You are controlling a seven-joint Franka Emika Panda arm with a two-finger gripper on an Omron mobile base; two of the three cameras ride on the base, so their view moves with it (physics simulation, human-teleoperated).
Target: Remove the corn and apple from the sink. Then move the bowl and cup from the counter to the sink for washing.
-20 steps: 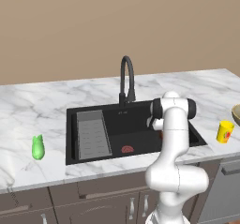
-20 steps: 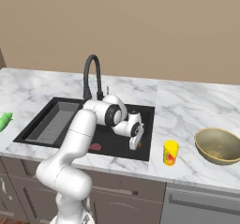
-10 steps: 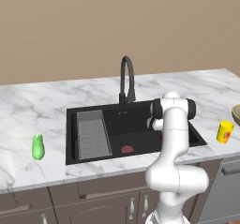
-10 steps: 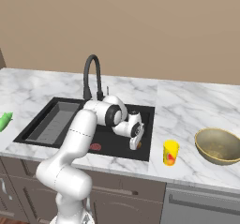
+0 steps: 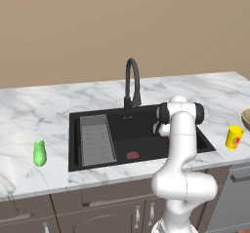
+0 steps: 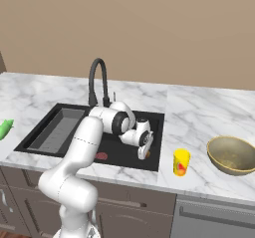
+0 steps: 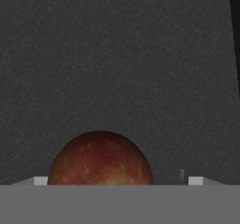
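Left base view: the corn (image 5: 39, 153) lies on the counter (image 5: 44, 112) left of the sink (image 5: 146, 134), so that removal appears done; its long axis runs roughly toward the back wall, pointed tips away. The cup (image 5: 234, 137) stands upright on the counter at right, not yet moved.

Right base view: the gripper (image 6: 144, 150) reaches down into the basin's right end. The bowl (image 6: 232, 155) sits mouth-up on the counter, right of the cup.

Hand view: the apple (image 7: 101, 160) lies on the dark sink floor between the wide-apart jaws, ungripped. It is round, with no long axis. The apple, bowl and cup are left to do.
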